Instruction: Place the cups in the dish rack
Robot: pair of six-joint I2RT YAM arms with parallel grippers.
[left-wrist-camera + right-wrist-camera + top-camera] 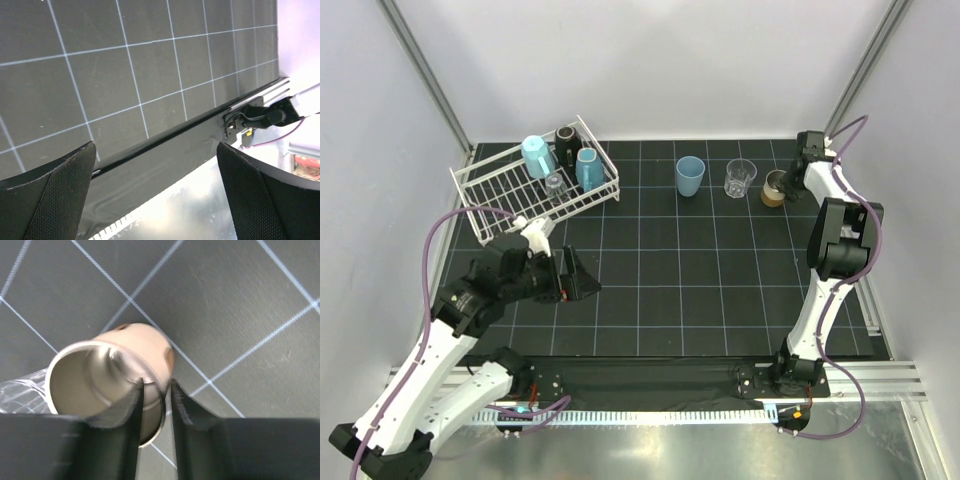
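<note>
Right claw fills the bottom of its wrist view, its fingers drawn together on the wall of the brown cup, one finger inside the rim and one outside. From above, that cup stands on the black gridded tabletop at the far right, near the back edge. A clear glass stands just beside it to the left, and a blue tumbler stands further left, apart from the glass; all three are upright in a loose row. The rack sits at the far left corner, turned at an angle to the grid. It holds a black mug, a blue mug, another blue mug and a second glass, all grouped toward its far end. Left claw hangs high over the tabletop in front of the rack, its fingers spread wide with nothing between them. Its wrist view shows grid squares and the near edge of the tabletop.
</note>
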